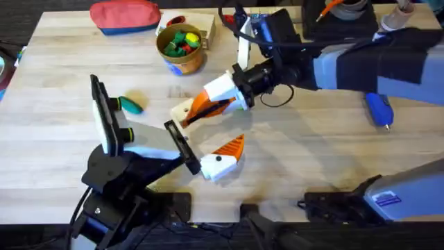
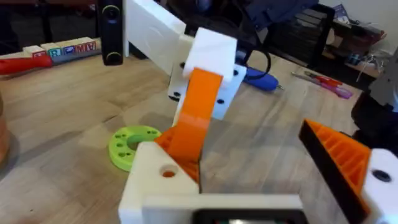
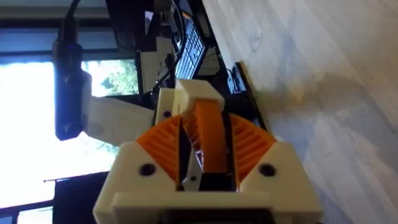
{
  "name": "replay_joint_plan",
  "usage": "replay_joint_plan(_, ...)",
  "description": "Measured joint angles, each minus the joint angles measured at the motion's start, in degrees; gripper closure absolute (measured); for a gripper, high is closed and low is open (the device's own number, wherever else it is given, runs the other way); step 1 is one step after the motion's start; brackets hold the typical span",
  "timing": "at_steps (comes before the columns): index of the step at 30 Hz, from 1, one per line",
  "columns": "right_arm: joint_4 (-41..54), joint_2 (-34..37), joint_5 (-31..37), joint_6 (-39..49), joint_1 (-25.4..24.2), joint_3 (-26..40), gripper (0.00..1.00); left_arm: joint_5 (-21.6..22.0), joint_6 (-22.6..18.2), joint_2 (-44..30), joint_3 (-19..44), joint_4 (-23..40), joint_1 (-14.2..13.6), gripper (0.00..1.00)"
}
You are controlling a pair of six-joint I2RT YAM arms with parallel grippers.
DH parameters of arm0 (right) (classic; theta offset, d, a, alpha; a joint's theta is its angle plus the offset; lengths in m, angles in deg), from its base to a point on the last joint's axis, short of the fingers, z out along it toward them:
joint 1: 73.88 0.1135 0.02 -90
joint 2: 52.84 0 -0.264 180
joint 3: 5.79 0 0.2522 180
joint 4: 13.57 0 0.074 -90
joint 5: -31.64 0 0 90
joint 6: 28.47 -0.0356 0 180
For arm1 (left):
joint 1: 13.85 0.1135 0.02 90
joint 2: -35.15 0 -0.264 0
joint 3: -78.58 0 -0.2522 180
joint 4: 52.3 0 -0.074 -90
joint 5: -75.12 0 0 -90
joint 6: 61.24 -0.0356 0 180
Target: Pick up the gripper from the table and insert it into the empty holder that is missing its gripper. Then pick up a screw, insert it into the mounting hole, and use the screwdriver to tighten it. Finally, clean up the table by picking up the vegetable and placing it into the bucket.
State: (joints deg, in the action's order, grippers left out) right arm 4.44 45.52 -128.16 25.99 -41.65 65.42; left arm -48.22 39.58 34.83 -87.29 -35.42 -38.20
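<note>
My right gripper [image 1: 216, 103] reaches in from the right and is shut on the gripper [image 1: 207, 108], an orange fin. The fin's lower end rests in the white holder [image 2: 152, 180], which stands as one finger of my left gripper [image 1: 208, 130]. The mounting hole [image 2: 168, 173] on the holder shows orange inside. My left gripper is open wide; its other finger carries an orange fin [image 2: 339, 158]. In the right wrist view the ribbed pads [image 3: 249, 143] press both sides of the fin [image 3: 208, 134]. The blue screwdriver [image 1: 379, 109] lies at the right. The vegetable [image 1: 130, 104] lies left, the bucket [image 1: 182, 50] behind.
A red zip pouch [image 1: 125, 15] sits at the back left. A bright green disc with holes [image 2: 130, 144] lies on the table just beyond the holder. A red-handled tool [image 2: 326, 83] lies past the screwdriver [image 2: 261, 78]. Letter blocks [image 2: 62, 50] line the far edge.
</note>
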Motion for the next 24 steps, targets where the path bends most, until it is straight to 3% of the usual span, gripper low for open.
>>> replay_joint_plan(8,0.02,0.03,-2.03,0.91,-1.56,0.00,0.442,-0.77,-0.10,0.00,0.00,0.00,-0.02,0.013)
replay_joint_plan(12,0.02,0.03,-2.16,1.87,-1.93,0.00,0.080,-1.06,-0.10,0.00,0.00,0.02,-0.02,0.013)
replay_joint_plan(13,0.02,0.03,-1.91,2.38,-1.93,0.00,0.030,-1.15,-0.11,0.00,0.00,0.02,-0.02,0.013)
replay_joint_plan(17,0.04,0.03,1.32,4.18,-2.55,0.00,0.011,-1.23,-0.12,0.00,0.00,0.02,-0.02,0.013)
replay_joint_plan(20,3.42,0.02,8.61,8.38,-6.78,0.90,0.010,-1.26,-0.12,0.00,0.00,0.02,-0.02,0.013)
replay_joint_plan(24,14.59,-0.60,17.60,14.62,-10.41,5.90,0.010,-1.33,-0.12,0.00,0.00,0.02,-0.02,0.013)
